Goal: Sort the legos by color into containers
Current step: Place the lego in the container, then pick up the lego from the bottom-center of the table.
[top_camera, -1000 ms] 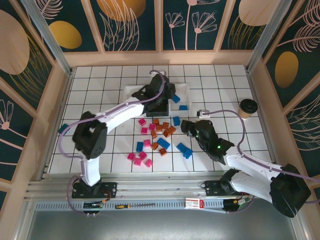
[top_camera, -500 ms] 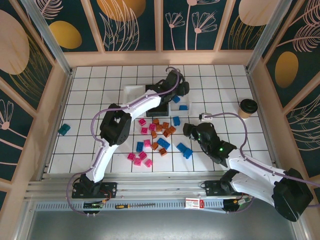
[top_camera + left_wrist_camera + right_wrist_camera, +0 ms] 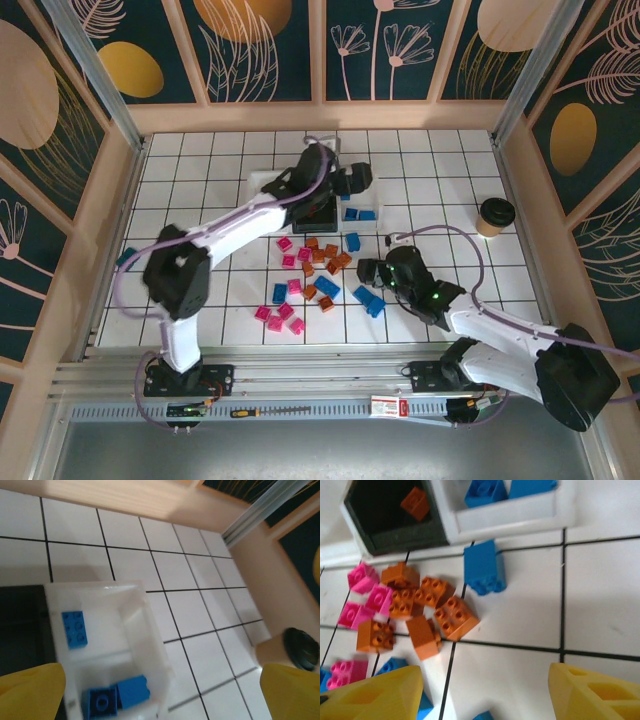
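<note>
Over the right-hand white tray [image 3: 145, 630], at the upper middle of the overhead view, the left gripper [image 3: 356, 180] hangs with its jaws wide and empty. Its yellow fingertips [image 3: 30, 692] are cut off at the lower corners of the wrist view. That view shows three blue bricks [image 3: 74, 628] inside the tray, while overhead the arm covers part of it.

The black tray [image 3: 385, 537] lies mostly hidden under that arm overhead; the right wrist view shows one orange brick [image 3: 415, 502] in it. The other white tray [image 3: 262, 184] is partly covered, so its contents cannot be told.

The right gripper [image 3: 368, 272] sits low at the right edge of the loose legos [image 3: 310, 270] on the counter [image 3: 440, 160], jaws parted and holding nothing. A paper cup [image 3: 494, 215] shows whole overhead and clipped in the left wrist view.
</note>
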